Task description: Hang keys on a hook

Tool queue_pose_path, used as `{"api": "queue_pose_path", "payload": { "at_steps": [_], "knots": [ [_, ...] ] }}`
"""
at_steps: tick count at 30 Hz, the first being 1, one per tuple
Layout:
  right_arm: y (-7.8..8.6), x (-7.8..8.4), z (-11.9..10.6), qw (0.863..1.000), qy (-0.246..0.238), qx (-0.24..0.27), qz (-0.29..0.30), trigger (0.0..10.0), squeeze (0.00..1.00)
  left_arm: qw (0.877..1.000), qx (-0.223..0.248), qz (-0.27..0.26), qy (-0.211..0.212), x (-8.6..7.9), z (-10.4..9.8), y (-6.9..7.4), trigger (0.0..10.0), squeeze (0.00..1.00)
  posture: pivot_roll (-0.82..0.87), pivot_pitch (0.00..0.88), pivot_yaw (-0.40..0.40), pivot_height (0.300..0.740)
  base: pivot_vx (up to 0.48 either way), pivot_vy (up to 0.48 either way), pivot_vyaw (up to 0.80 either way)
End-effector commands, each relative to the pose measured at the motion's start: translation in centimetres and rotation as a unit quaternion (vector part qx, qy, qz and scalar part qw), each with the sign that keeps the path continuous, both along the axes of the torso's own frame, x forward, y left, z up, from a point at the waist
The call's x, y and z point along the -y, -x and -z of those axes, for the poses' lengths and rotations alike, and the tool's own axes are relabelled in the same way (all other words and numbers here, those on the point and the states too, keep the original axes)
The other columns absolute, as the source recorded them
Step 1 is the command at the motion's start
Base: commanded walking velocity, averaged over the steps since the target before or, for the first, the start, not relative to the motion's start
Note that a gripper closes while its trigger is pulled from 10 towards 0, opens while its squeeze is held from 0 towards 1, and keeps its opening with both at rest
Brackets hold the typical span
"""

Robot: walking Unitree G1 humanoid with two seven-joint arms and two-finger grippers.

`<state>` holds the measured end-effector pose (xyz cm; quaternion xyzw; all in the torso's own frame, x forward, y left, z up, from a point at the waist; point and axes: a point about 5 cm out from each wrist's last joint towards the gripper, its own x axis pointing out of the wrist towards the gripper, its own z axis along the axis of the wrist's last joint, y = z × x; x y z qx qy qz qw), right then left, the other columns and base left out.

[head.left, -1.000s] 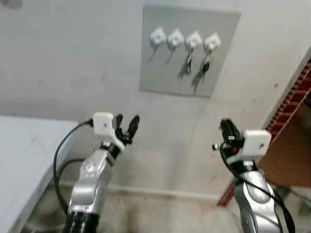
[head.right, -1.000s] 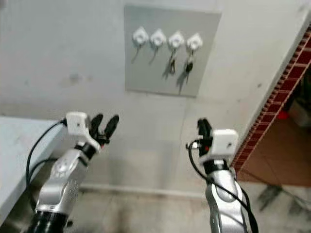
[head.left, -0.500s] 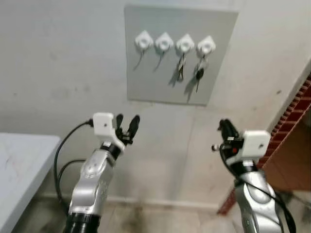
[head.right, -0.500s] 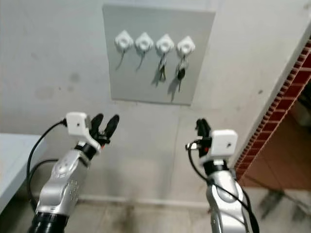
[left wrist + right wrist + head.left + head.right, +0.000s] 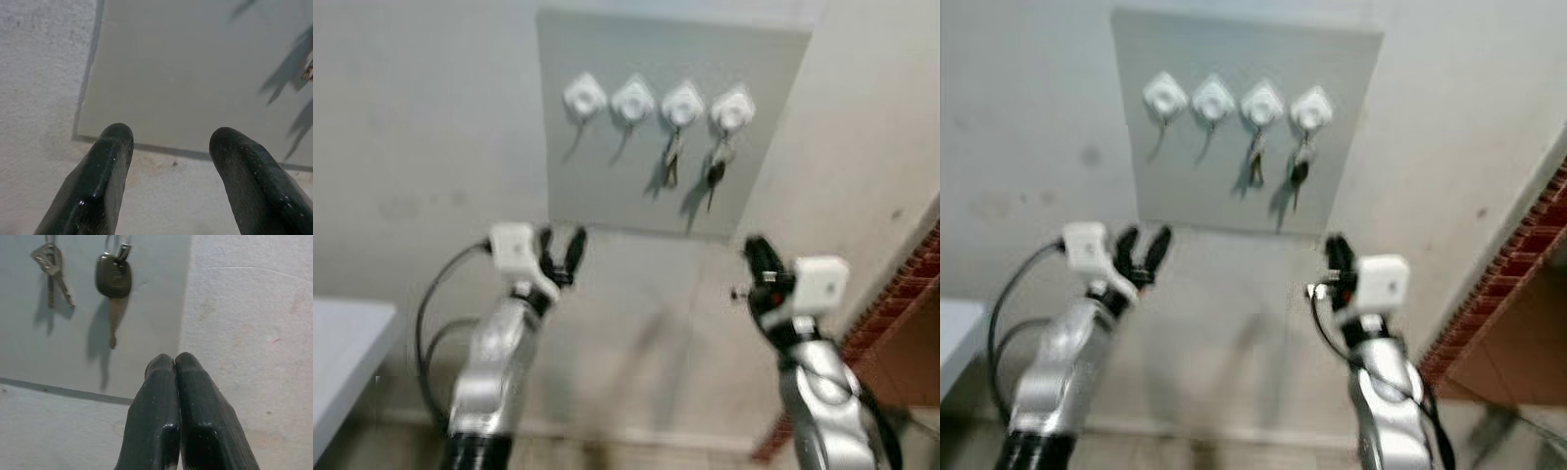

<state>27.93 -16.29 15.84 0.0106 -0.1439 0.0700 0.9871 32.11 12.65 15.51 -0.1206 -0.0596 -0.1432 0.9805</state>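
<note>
A grey board (image 5: 607, 186) on the wall carries a row of white hooks (image 5: 584, 97). The two left hooks are bare. A bunch of small keys (image 5: 671, 157) hangs from the third hook and a black-headed key (image 5: 113, 281) from the rightmost one (image 5: 732, 108). My left gripper (image 5: 561, 253) is raised below the board's lower left corner, open, with nothing between its fingers (image 5: 100, 171). My right gripper (image 5: 756, 257) is raised below the board's lower right corner, shut and empty, its fingertips (image 5: 168, 363) pressed together under the black-headed key.
The wall (image 5: 421, 147) is pale plaster. A white table edge (image 5: 337, 343) shows at lower left. A red brick edge (image 5: 911, 284) and an opening lie at the right. A black cable (image 5: 431, 323) loops beside my left arm.
The whole picture has shifted: the board looks larger and nearer, and the table has slid out to the left. Both grippers have moved along, their openings unchanged.
</note>
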Motion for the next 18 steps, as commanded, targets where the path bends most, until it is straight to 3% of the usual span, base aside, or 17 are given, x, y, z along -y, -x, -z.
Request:
{"api": "queue_pose_path", "payload": {
  "at_steps": [1, 11, 18],
  "knots": [
    [-0.4, -1.1, -0.7, 0.999, 0.007, 0.007, -0.039, 10.0, 0.0, 1.0, 0.019, 0.003, -0.007, -0.4, -0.9, -0.1, 10.0, 0.0, -0.04, 0.0, -0.049, 0.74, 0.0, 0.0, 0.0],
    [-1.6, -2.4, -1.8, 0.993, 0.038, 0.013, -0.114, 10.0, 0.0, 0.997, 0.051, 0.043, -0.029, 0.8, -2.8, -0.3, 10.0, 0.0, -0.04, 0.0, -0.049, 0.74, 0.0, 0.0, 0.0],
    [-2.5, -4.3, -2.0, 0.986, 0.037, 0.012, -0.162, 10.0, 0.0, 0.995, 0.063, 0.077, -0.026, 2.4, -4.0, -0.4, 10.0, 0.0, -0.03, 0.0, -0.052, 0.74, 0.0, 0.0, 0.0]
  ]
}}
